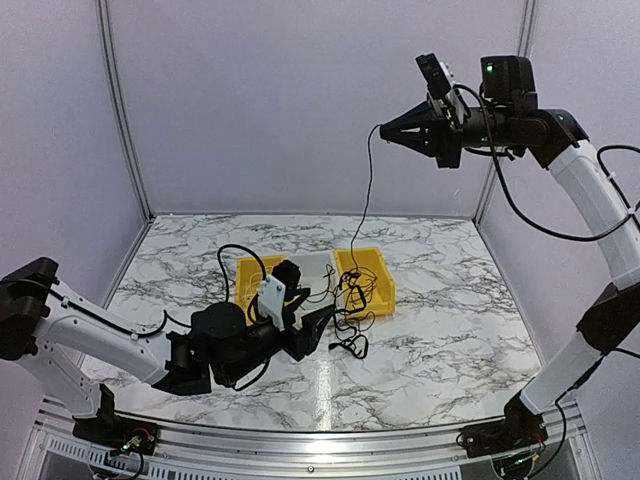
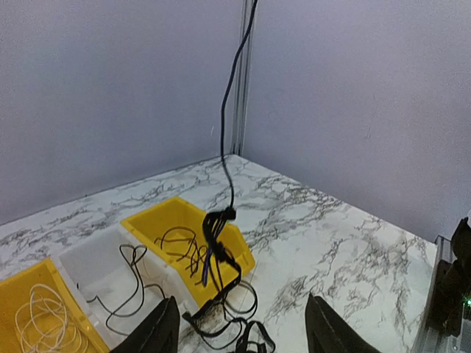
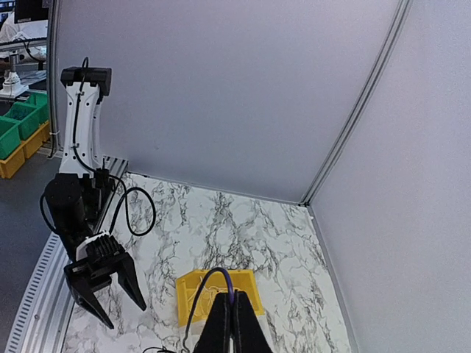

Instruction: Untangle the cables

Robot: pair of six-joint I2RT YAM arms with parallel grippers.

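Top external view: a thin, limp black cable [image 1: 367, 190] is pinched in the closed right claw [image 1: 384, 130]. Its knotted bundle [image 1: 352, 290], just ahead of the widely spread left claw [image 1: 318, 335], is judged the best hold.

Pale lilac walls [image 1: 300, 100], marbled white tabletop [image 1: 450, 340]

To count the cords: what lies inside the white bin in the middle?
One thin black cable lies loose in the white bin. Its near corner is hidden behind a finger of the left pincer.
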